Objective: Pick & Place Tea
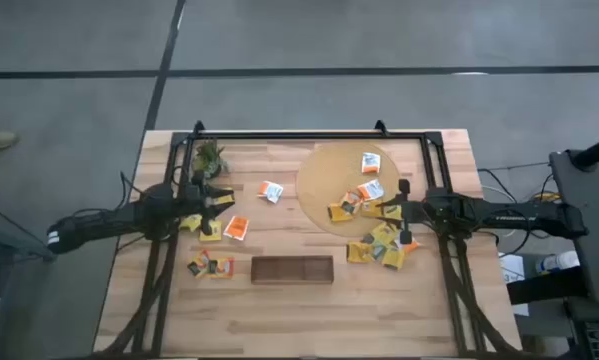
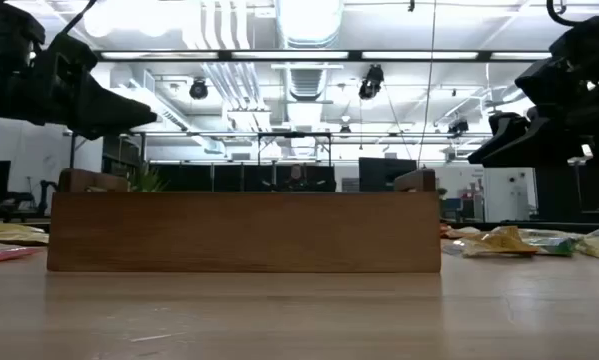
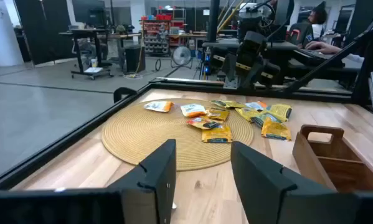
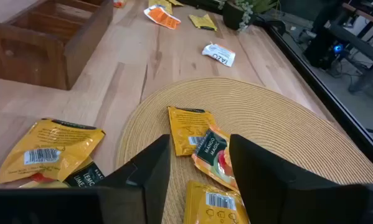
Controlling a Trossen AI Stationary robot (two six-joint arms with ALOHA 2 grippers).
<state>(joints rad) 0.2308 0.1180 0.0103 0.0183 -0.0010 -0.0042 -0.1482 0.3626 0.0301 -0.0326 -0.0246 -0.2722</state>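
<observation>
The tea is many small sachets, mostly yellow. Several lie on the round woven mat (image 1: 324, 180), such as one yellow sachet (image 4: 187, 127) and a white-and-orange one (image 1: 370, 162). More lie in a heap (image 1: 379, 247) off the mat's near right, and others (image 1: 211, 265) lie at the table's left. My right gripper (image 4: 198, 168) hovers open over the mat's near-right part, with a yellow-and-orange sachet (image 4: 211, 149) below the gap between its fingers. My left gripper (image 3: 202, 171) is open and empty at the table's left (image 1: 219, 203), raised and pointing toward the mat.
A dark brown oblong tray (image 1: 292, 269) stands near the table's front middle. A small green plant (image 1: 209, 157) stands at the far left. A black frame (image 1: 299, 135) runs along the table's far edge and down both sides. A lone white-and-orange sachet (image 1: 271, 190) lies between plant and mat.
</observation>
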